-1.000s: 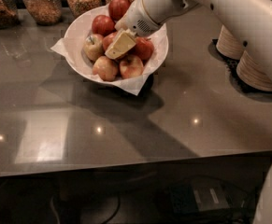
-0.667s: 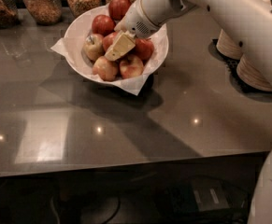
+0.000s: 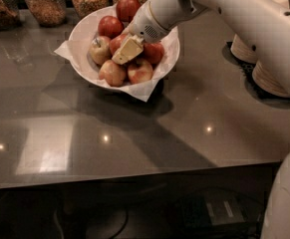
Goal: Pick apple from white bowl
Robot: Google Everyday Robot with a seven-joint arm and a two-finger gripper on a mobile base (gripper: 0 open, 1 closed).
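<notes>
The white bowl (image 3: 79,31) stands at the back of the grey table, lined with white paper whose corners stick out. It holds several apples: deep red ones at the back (image 3: 109,26) and right (image 3: 154,52), paler blotched ones in front (image 3: 113,72), and a yellowish-green one at the left (image 3: 99,49). My gripper (image 3: 127,50) reaches in from the upper right, its pale tip down among the middle apples. It lies against a deep red apple (image 3: 116,42) that it partly hides. No sticker shows on that apple.
Several glass jars of grain (image 3: 46,4) line the back edge behind the bowl. Stacked beige paper bowls (image 3: 270,78) stand at the right, partly behind my arm (image 3: 244,19). The table's front edge (image 3: 134,176) runs across the lower frame.
My gripper has edged slightly down and left among the apples. The bowl and apples have not visibly moved.
</notes>
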